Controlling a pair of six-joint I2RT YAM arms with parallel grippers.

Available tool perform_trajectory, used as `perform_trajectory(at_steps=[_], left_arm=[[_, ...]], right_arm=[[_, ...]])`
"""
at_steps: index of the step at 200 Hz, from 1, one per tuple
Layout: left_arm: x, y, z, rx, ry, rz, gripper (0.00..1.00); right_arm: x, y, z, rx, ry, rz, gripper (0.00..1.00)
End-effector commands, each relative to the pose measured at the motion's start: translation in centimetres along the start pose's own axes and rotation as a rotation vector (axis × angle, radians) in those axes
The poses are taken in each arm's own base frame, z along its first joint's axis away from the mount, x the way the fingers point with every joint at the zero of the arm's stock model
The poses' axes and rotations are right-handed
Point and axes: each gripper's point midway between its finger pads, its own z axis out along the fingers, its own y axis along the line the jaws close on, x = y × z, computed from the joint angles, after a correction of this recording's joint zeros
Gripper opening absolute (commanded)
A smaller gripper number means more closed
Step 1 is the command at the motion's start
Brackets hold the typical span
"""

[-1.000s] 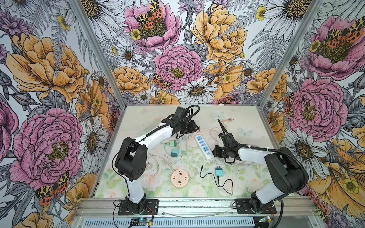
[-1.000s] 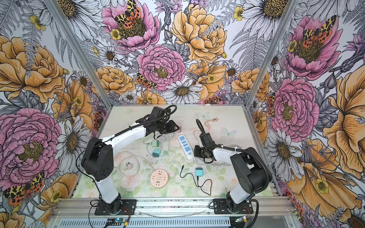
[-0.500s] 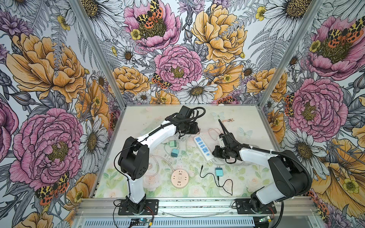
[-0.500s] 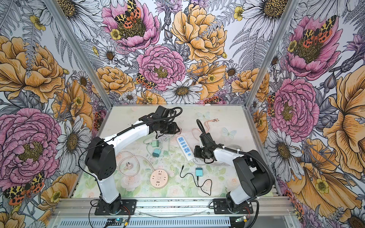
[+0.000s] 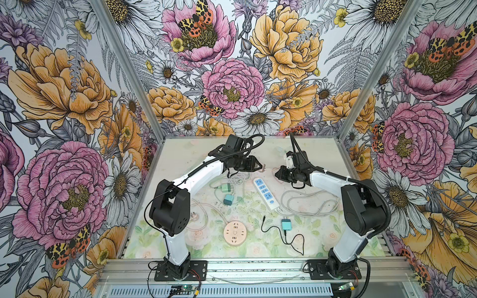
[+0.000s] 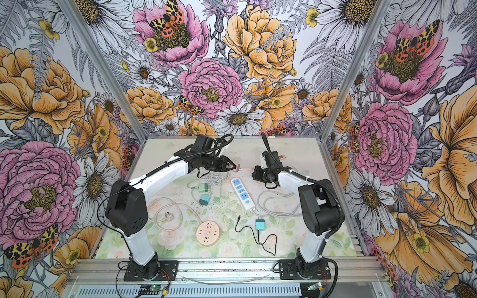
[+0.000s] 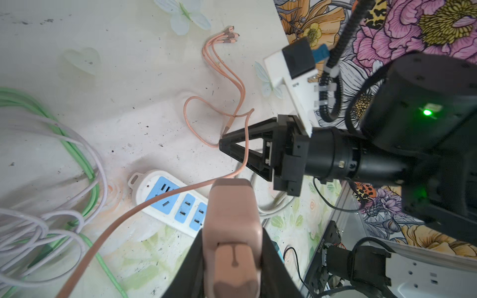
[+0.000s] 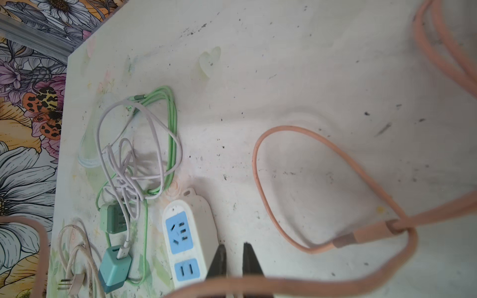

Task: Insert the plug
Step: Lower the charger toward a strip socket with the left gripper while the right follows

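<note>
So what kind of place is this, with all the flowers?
Probably a robot practice booth, not a home. A left arm and a right arm are bolted to a metal rail, flower-printed walls box in one table, and a power strip lies by a green charger.

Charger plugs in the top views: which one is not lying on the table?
The pink plug: the left gripper holds it up. The green plug, the teal plug and the light-blue plug lie on the table.

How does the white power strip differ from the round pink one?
The white power strip is long and straight, with blue socket faces; the round pink power strip is a flat disc, pink all over. The white one lies farther back. Both lie flat, with no plug inserted.
</note>
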Motion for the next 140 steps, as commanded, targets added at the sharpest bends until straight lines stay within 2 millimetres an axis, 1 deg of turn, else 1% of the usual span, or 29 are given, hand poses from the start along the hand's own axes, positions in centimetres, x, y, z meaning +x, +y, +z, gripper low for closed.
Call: perform_trajectory(at_steps=[1, 21, 35, 42, 43, 46, 49, 62, 72, 92, 104, 128, 140], left_arm=[[0.5, -2.4, -1.0, 0.074, 0.022, 0.082, 0.04], [2.2, -2.4, -0.7, 0.057, 0.098, 0.115, 0.04], [3.5, -2.2, -0.5, 0.006, 0.159, 0.178, 0.03], [3.7, -2.1, -0.8, -0.026, 0.176, 0.196, 0.03], [3.6, -2.1, -0.9, -0.030, 0.177, 0.197, 0.03], [4.2, -1.1, 0.0, -0.053, 0.210, 0.183, 0.03], [4.3, -0.6, 0.2, -0.076, 0.222, 0.178, 0.03], [4.2, 1.0, 0.4, -0.161, 0.247, 0.151, 0.03], [4.0, 1.8, 0.7, -0.213, 0.260, 0.142, 0.03], [4.0, 1.9, 1.5, -0.280, 0.282, 0.237, 0.02], [3.9, 2.3, 2.0, -0.316, 0.299, 0.263, 0.02], [3.7, 4.1, 3.1, -0.351, 0.324, 0.229, 0.02], [3.5, 4.5, 3.5, -0.362, 0.322, 0.216, 0.01]], right_arm=[[-2.1, 1.3, 0.9, -0.061, -0.018, -0.034, 0.15], [-3.3, 1.5, 1.8, -0.079, -0.024, -0.032, 0.15], [-4.1, 1.8, 2.4, -0.093, -0.026, -0.034, 0.15], [-4.5, 1.9, 2.6, -0.102, -0.027, -0.031, 0.15], [-4.5, 1.9, 2.7, -0.102, -0.027, -0.031, 0.15], [-4.7, 1.9, 2.8, -0.103, -0.027, -0.030, 0.15], [-4.8, 2.0, 2.9, -0.106, -0.029, -0.030, 0.15], [-5.6, 2.0, 3.2, -0.110, -0.038, -0.026, 0.15], [-6.2, 2.0, 3.4, -0.113, -0.046, -0.021, 0.15], [-7.2, 2.1, 3.4, -0.124, -0.063, -0.017, 0.15], [-7.6, 2.0, 3.3, -0.126, -0.072, -0.014, 0.15], [-8.1, 1.1, 2.9, -0.114, -0.086, 0.011, 0.15], [-8.1, 0.4, 2.8, -0.106, -0.088, 0.022, 0.15]])
